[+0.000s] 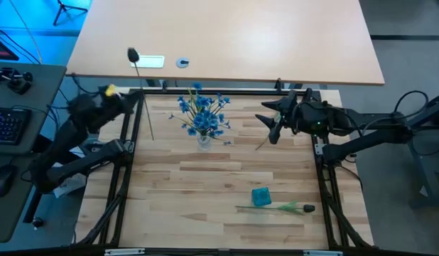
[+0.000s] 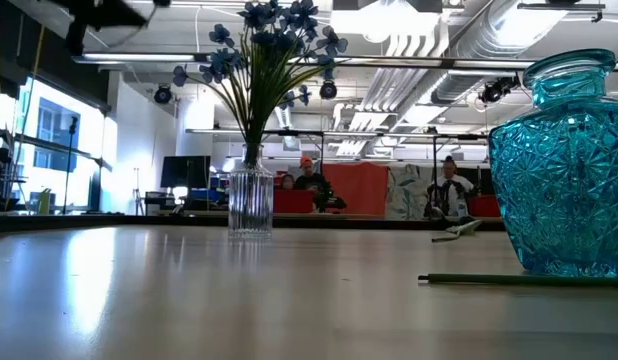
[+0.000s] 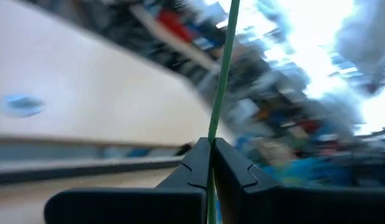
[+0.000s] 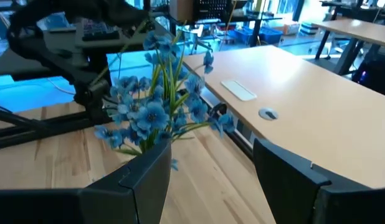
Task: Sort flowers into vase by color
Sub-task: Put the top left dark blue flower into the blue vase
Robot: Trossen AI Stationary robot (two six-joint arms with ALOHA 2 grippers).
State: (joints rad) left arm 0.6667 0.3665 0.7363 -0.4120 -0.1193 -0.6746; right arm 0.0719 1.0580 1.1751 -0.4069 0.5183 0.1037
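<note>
Done: blue flowers (image 1: 202, 114) stand in clear vase (image 1: 204, 140), near table's far edge.
Left gripper (image 3: 211, 149): clamped on 1 dark flower (image 1: 133, 55), far-left corner.
Right gripper (image 1: 275, 121): spread, holding nothing.
Left: another dark flower (image 1: 307, 208) lies beside teal vase (image 1: 261, 197), near-right.

Evenly lit from above in the high view, with soft, faint shadows on the pale wooden table (image 1: 226, 178) and a strong blue glow in the far left corner of the floor. Bright ceiling lamps (image 2: 389, 15) in the low view, washed out to white, with a window (image 2: 49, 140) glaring at the left; near table surface soft, blue glass vase (image 2: 567, 165) close and a little unsharp. Heavily smeared by motion in the left wrist view, background only streaks, overexposed white at one corner, only the green stalk (image 3: 222, 68) fairly clear. Clear and bright in the right wrist view, own dark fingers (image 4: 142, 180) sharp
</note>
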